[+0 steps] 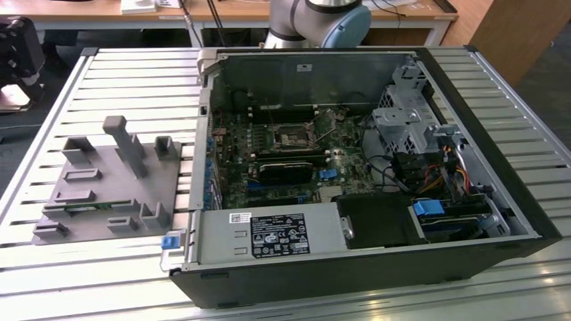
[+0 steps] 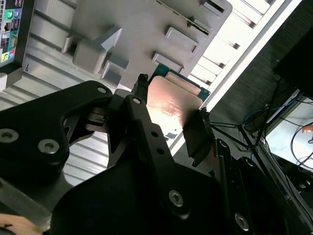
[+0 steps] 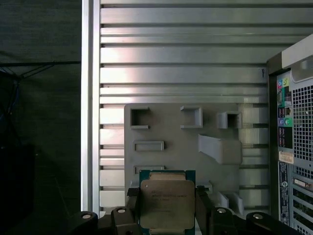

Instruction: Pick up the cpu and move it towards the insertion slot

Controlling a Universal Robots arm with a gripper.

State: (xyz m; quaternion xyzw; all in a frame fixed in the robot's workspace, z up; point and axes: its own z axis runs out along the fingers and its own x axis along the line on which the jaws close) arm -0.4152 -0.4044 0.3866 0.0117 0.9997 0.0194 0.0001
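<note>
Slatted bench (image 3: 171, 49) w/ grey fixture (image 3: 215, 147) on it. My fingers (image 3: 201, 205) pinch the cpu (image 3: 165, 200) by opposite edges, over the fixture. Light, stiff, prob. fragile: edge grip only, gentle squeeze.

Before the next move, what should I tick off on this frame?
1. The pincer shut on the cpu: ok.
2. The cpu clear of the grey fixture, seen in both wrist views: ok.
3. The cpu level in the grip: cannot tell.
4. The computer case open above the insertion slot: ok.
5. The slot's metal frame open: cannot tell.
</note>
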